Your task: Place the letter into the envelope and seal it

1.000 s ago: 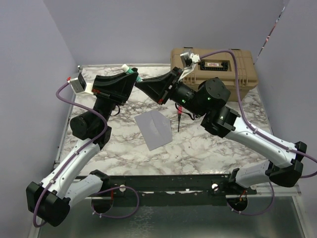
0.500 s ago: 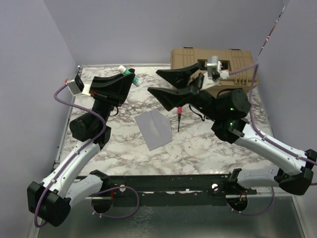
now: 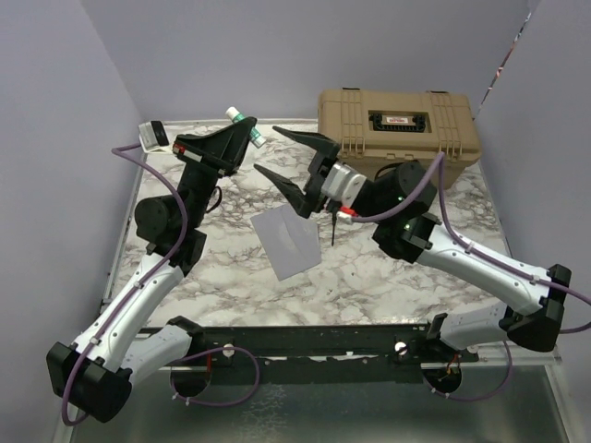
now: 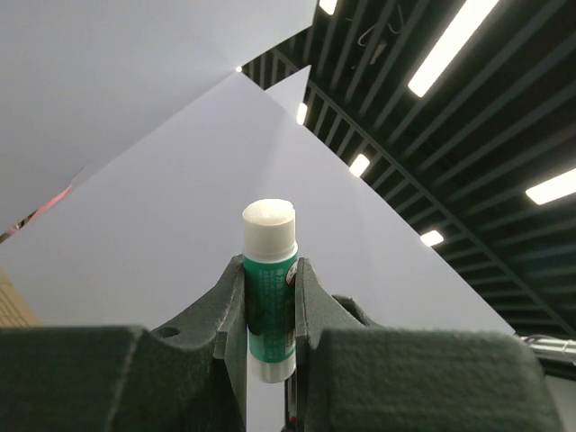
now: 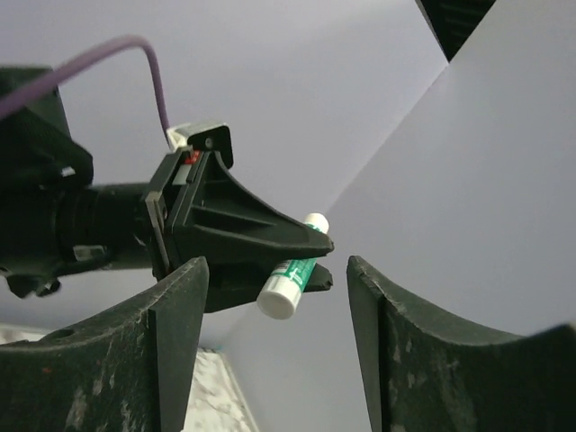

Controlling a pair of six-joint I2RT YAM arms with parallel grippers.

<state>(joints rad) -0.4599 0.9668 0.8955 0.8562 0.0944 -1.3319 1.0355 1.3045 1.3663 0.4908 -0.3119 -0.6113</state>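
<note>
Right claw just popped wide apart and backed off the glue stick, left claw clamped on it up high, envelope flat on the bench below them, no letter showing, so gluing looks next.

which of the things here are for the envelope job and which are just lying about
For the job:
- grey envelope, flat on the table
- glue stick, gripped in the left hand
- the letter is not in view

Lying about:
- tan hard case at the back
- small red-and-black tool beside the envelope
</note>
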